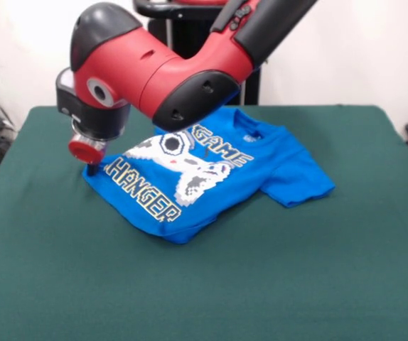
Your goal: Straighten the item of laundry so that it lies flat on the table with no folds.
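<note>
While the red and black arm [175, 71] hangs low over the far-left part of the table [204, 284], the blue T-shirt [211, 177] sits a bit behind the middle of the green top, turned at an angle. It's print side up, so you can see the white pixel controller and the yellow-outlined letters reading "GAME" and "HANGER", with the start of that second word lost at the shirt's left edge, right under the arm's end. One sleeve sticks out to the right and looks slightly rumpled, and the near edge seems doubled under, so it isn't lying fully flat. The claw [90, 168] is down at the shirt's left corner, mostly hidden behind the round red wrist piece, and honestly I can't tell if it's closed on nothing or pinching fabric.
</note>
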Motion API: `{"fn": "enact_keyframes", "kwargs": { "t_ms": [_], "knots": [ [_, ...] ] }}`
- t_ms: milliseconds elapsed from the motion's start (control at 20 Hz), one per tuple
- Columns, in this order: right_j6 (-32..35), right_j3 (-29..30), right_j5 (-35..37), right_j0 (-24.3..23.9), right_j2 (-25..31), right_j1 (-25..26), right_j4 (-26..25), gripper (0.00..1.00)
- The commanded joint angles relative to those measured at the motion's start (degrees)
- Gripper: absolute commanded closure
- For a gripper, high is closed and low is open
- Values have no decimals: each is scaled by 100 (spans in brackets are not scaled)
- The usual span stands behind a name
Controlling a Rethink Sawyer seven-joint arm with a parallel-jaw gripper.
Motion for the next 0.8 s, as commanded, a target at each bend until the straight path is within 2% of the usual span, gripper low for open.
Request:
{"fn": "enact_keyframes", "kwargs": {
  "t_ms": [50,800],
  "knots": [
    [222,-626,631,-254,693,580,186,100],
    [164,-508,512,-237,743,427,245,100]
  ]
}}
